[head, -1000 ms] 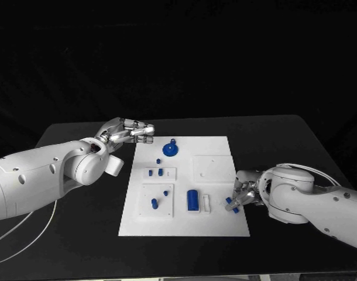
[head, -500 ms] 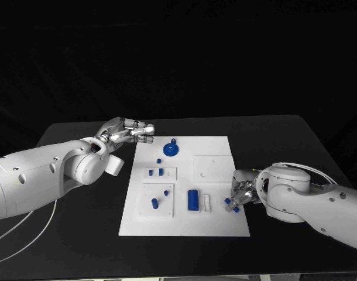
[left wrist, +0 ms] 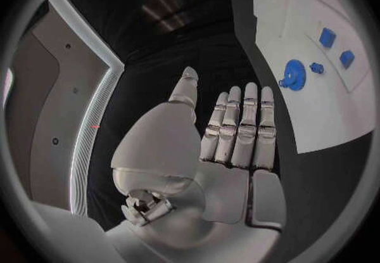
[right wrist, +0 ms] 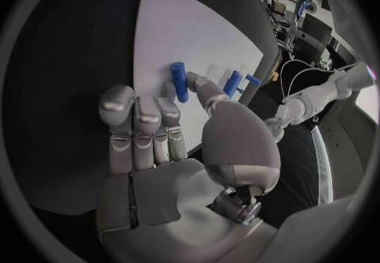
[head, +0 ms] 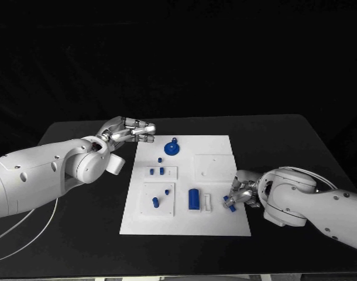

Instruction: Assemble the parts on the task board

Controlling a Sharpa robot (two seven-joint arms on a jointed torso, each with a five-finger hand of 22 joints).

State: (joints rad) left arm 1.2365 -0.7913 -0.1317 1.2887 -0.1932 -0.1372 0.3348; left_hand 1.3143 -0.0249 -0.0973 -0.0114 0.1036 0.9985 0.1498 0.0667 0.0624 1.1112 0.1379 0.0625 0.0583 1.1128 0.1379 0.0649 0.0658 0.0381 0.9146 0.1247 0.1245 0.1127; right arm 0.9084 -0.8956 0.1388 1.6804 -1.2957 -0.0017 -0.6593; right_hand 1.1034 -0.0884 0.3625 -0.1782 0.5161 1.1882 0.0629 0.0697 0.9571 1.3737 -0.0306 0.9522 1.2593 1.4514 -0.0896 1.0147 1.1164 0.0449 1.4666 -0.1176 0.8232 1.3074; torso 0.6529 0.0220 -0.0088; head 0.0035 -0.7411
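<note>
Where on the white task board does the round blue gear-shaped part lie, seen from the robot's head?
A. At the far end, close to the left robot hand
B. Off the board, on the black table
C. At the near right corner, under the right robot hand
A: in the head view the round blue gear-shaped part lies at the far end of the white task board, near the left robot hand.

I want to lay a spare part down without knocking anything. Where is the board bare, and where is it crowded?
The task board is bare along its far right corner and along the near edge below the blue cylinder. It is crowded near the right hand and round the blue gear beside the left hand.
</note>
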